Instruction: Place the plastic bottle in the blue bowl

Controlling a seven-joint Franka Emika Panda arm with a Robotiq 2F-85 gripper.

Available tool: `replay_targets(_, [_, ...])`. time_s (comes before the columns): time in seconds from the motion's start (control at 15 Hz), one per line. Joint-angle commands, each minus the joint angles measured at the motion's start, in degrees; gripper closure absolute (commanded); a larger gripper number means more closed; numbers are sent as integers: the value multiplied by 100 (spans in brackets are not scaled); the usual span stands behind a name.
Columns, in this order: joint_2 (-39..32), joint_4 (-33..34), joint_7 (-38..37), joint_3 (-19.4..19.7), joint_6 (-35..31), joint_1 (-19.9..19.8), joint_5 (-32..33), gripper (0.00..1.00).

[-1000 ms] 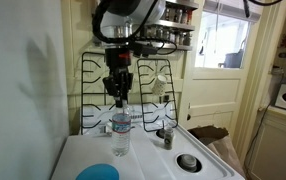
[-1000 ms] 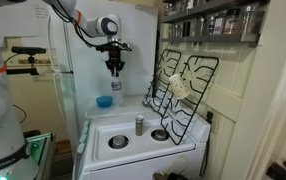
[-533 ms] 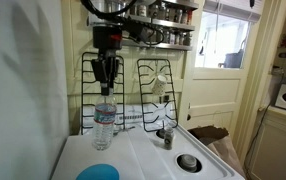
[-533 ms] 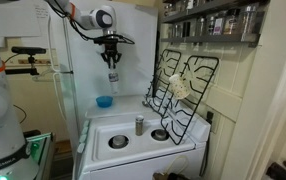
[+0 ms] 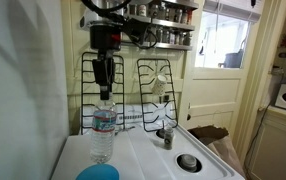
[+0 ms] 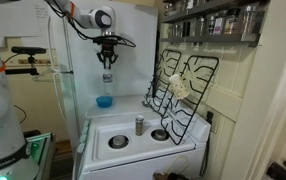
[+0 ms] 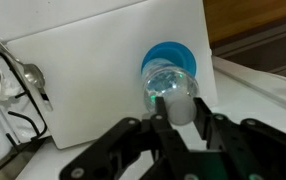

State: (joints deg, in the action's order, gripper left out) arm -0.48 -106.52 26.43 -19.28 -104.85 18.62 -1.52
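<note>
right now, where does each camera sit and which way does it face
Exterior view: in front of the stove, facing its back wall; gripper shows.
Exterior view: off to the stove's side, looking across it; arm shows.
Wrist view: above the bottle, looking straight down; fingers show.
Shared: all three show the bottle above the blue bowl.

The arm point(image 6: 78, 12) is glossy white, made of rounded, tube-like segments, with a round grey cap on the joint nearest the wrist. Thin dark cables loop beside that wrist. The gripper point(image 6: 108, 63) is black, and in the wrist view its fingers point(image 7: 208, 128) are angular linkage bars with a dull plastic sheen.
</note>
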Motion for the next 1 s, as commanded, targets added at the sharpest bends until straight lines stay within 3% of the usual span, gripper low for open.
replay_targets(0.0, [-19, 38, 3, 10, 28, 11, 3, 92])
replay_targets(0.4, [-334, 253, 47, -229, 17, 223, 250, 92])
replay_targets(0.93, [-860, 763, -100, -409, 535, 467, 881, 92])
